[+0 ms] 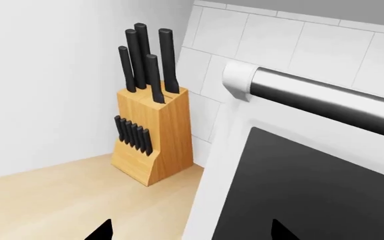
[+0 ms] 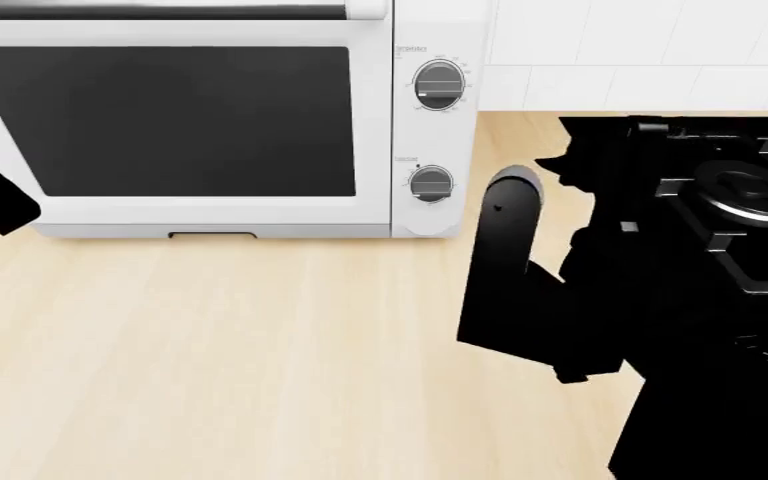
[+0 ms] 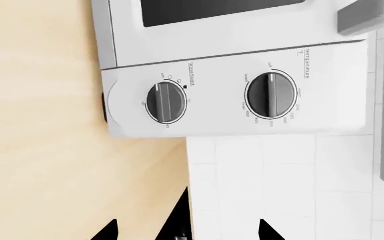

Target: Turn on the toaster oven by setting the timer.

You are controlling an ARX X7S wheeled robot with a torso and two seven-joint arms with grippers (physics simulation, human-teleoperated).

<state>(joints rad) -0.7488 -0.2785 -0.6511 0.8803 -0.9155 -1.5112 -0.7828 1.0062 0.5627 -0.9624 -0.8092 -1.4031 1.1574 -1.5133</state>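
The white toaster oven with its dark glass door stands at the back of the wooden counter. Its side panel carries two round dark grey knobs. The upper one is marked temperature, and the lower one is the timer knob. My right gripper is open and faces the panel from a short way off, touching nothing. My left gripper is open too, near the oven's far door corner and its black handle. Neither gripper holds anything.
A wooden knife block with black-handled knives stands in the corner beside the oven. White tiled wall runs behind. My black right arm fills the right side of the head view above the light wood counter.
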